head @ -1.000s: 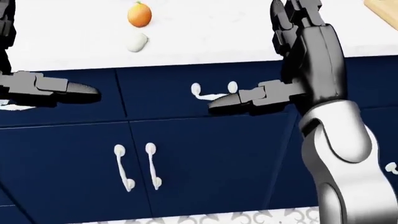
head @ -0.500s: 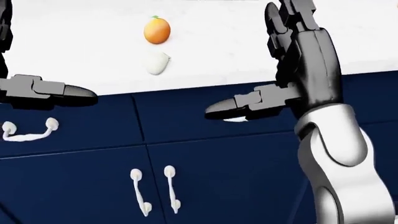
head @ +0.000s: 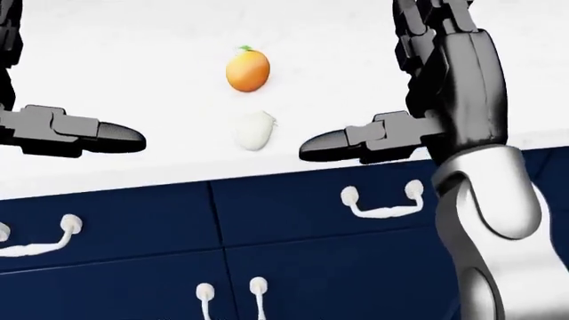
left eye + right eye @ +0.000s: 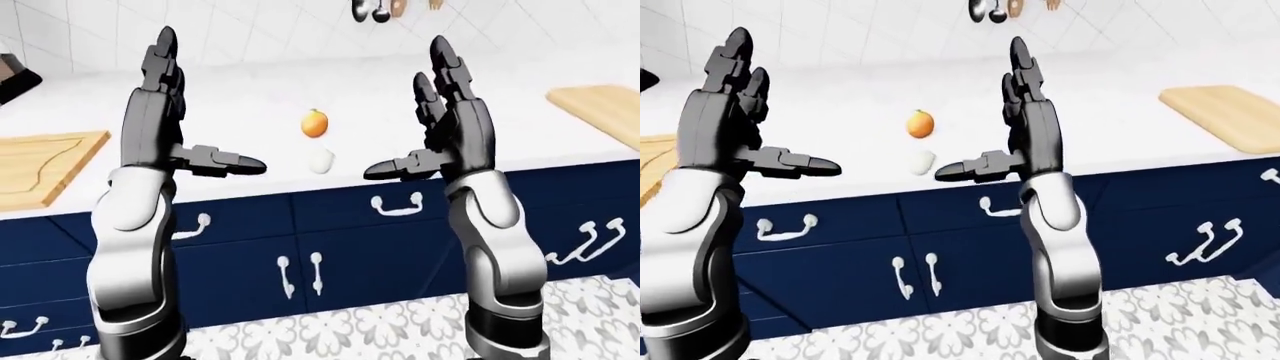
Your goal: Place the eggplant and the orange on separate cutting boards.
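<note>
Orange (image 3: 248, 71) sits on the bench (image 4: 520, 120) between and beyond the left robot hand (image 4: 165, 112) and right robot hand (image 4: 445, 120), both raised, fingers spread, empty, apparently ready to reach.

Left cutting board (image 4: 40, 166) edge-cropped

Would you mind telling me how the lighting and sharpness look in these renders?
Left-eye view: flat, even light, the counter nearly washed out white. Head view: the orange is crisp and casts hardly any shadow, while the pale object barely separates from the counter. No blur or glare.
</note>
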Available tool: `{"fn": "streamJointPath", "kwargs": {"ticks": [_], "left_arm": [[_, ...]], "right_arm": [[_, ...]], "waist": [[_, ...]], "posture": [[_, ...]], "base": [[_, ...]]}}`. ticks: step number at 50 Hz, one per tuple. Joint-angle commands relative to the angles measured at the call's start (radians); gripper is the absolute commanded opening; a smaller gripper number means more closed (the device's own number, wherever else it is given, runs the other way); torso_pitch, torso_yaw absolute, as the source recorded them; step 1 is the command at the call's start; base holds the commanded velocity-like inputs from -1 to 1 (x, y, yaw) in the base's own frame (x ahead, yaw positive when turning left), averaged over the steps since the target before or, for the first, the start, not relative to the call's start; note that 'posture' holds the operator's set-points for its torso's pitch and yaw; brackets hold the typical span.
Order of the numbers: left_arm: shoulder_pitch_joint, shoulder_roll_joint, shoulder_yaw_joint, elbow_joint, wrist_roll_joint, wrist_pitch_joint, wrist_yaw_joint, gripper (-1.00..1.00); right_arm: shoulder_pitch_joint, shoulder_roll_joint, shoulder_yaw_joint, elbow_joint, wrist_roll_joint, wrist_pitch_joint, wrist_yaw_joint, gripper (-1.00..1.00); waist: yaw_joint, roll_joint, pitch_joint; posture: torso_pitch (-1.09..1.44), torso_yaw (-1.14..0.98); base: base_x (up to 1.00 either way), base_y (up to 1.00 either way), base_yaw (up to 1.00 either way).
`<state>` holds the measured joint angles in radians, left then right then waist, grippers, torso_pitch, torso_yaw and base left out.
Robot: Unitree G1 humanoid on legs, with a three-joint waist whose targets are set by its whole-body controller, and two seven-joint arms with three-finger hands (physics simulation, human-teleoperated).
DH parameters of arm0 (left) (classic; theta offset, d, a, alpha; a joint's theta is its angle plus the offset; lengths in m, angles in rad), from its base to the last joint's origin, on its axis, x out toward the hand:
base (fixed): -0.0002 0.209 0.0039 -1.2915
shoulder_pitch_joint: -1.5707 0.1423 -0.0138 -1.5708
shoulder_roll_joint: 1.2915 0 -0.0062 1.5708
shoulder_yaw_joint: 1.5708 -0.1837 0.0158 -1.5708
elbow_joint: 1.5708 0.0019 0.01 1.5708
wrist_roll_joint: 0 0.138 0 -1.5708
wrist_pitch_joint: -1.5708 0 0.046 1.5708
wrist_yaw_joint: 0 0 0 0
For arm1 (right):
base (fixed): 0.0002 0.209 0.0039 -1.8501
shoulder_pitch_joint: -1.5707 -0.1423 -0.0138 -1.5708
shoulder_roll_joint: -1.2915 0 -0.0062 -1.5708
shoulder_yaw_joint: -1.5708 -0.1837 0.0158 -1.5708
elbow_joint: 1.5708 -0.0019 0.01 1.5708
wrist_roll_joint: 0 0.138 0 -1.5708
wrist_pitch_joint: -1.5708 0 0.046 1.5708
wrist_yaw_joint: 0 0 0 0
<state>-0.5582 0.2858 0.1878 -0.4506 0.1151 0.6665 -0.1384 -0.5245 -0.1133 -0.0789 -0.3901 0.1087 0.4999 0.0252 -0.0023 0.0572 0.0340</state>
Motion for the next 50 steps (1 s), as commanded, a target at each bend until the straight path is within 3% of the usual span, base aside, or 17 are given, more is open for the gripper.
{"fn": "streamJointPath", "kwargs": {"ticks": [1,4,7,16,17,19,25,28,30,33,37,40,41,42,43,45,50], "left_arm": [[-0.020,0.004,0.003,-0.025,0.003,-0.013,0.002,1.00],[-0.029,0.006,0.005,-0.020,0.004,-0.010,0.000,1.00],[-0.038,0.007,0.001,-0.016,0.004,-0.007,-0.001,1.00],[-0.041,0.009,0.002,-0.011,0.002,-0.011,-0.004,1.00],[-0.040,0.007,0.001,-0.011,0.003,-0.012,-0.003,1.00],[-0.047,0.009,0.001,-0.003,0.002,-0.013,-0.003,1.00],[-0.042,0.008,0.001,-0.011,0.005,-0.010,-0.003,1.00],[-0.040,0.003,-0.005,-0.004,0.007,-0.019,0.000,1.00],[-0.037,0.002,-0.003,-0.007,0.007,-0.019,-0.001,1.00],[-0.031,0.001,-0.003,-0.009,0.010,-0.022,-0.001,1.00],[-0.025,0.003,0.001,-0.019,0.011,-0.017,-0.005,1.00],[-0.022,0.002,0.000,-0.021,0.012,-0.020,-0.005,1.00],[-0.021,0.002,0.001,-0.019,0.013,-0.021,-0.005,1.00],[-0.021,0.002,0.000,-0.017,0.014,-0.023,-0.006,1.00],[-0.026,0.003,0.001,-0.015,0.014,-0.021,-0.005,1.00],[-0.032,0.006,0.002,-0.012,0.014,-0.019,-0.006,1.00],[-0.042,0.012,0.005,-0.008,0.010,-0.015,-0.008,1.00]], "right_arm": [[-0.015,-0.011,-0.010,-0.024,0.004,-0.011,0.002,1.00],[-0.026,-0.010,-0.010,-0.010,0.006,-0.012,-0.002,1.00],[-0.007,-0.004,-0.005,0.011,0.002,-0.054,0.003,1.00],[-0.015,-0.005,-0.005,0.010,0.018,-0.050,-0.007,1.00],[-0.033,-0.008,-0.009,0.002,0.022,-0.026,-0.011,1.00],[-0.010,-0.007,-0.005,0.007,0.018,-0.053,-0.005,1.00],[-0.012,-0.005,-0.008,0.012,0.020,-0.051,-0.008,1.00],[0.003,-0.001,-0.003,0.015,0.016,-0.069,-0.005,1.00],[-0.014,-0.005,-0.006,0.000,0.019,-0.037,-0.007,1.00],[0.004,0.002,0.001,0.011,0.012,-0.064,-0.005,1.00],[0.019,0.004,0.002,0.010,0.008,-0.077,0.000,1.00],[0.026,0.005,0.004,0.001,0.007,-0.076,0.007,1.00],[0.026,0.005,0.004,-0.001,0.006,-0.073,0.009,1.00],[0.028,0.006,0.004,0.006,0.003,-0.081,0.010,1.00],[0.022,0.008,0.002,0.004,0.003,-0.087,0.007,1.00],[0.023,0.002,0.011,0.002,-0.017,-0.082,0.017,1.00],[0.002,-0.007,0.006,0.001,-0.051,-0.069,0.012,1.00]], "waist": [[-0.004,0.000,-0.010],[0.001,-0.029,-0.009],[0.004,-0.084,-0.008],[0.005,-0.058,-0.031],[0.003,-0.051,-0.054],[0.003,-0.047,-0.026],[0.002,-0.067,-0.010],[0.003,-0.061,-0.015],[0.006,-0.081,-0.016],[0.007,-0.080,-0.022],[-0.001,-0.050,-0.005],[-0.009,0.014,-0.022],[-0.009,0.007,-0.030],[-0.001,0.008,-0.019],[-0.005,0.021,0.007],[-0.009,0.010,-0.009],[-0.001,-0.032,0.017]], "posture": [[0.00,0.00],[0.00,0.00],[0.00,0.00],[0.00,0.00],[0.00,0.00],[0.00,0.00],[0.00,0.00],[0.00,0.00],[0.00,0.00],[0.00,0.00],[0.00,0.00],[0.00,0.00],[0.00,0.00],[0.00,0.00],[0.00,0.00],[0.00,0.00],[0.00,0.00]], "base": [[0.02,0.00,0.00],[0.02,0.00,0.00],[0.00,0.00,0.00],[0.00,0.00,0.00],[0.06,0.00,0.00],[0.14,0.00,0.00],[0.17,0.00,0.00],[0.18,0.00,0.00],[0.19,0.00,0.00],[0.18,0.00,0.00],[0.19,0.00,0.00],[0.18,0.00,0.00],[0.15,0.00,0.00],[0.15,0.00,0.00],[0.00,0.00,0.00],[0.00,0.00,0.00],[0.00,0.00,0.00]]}}
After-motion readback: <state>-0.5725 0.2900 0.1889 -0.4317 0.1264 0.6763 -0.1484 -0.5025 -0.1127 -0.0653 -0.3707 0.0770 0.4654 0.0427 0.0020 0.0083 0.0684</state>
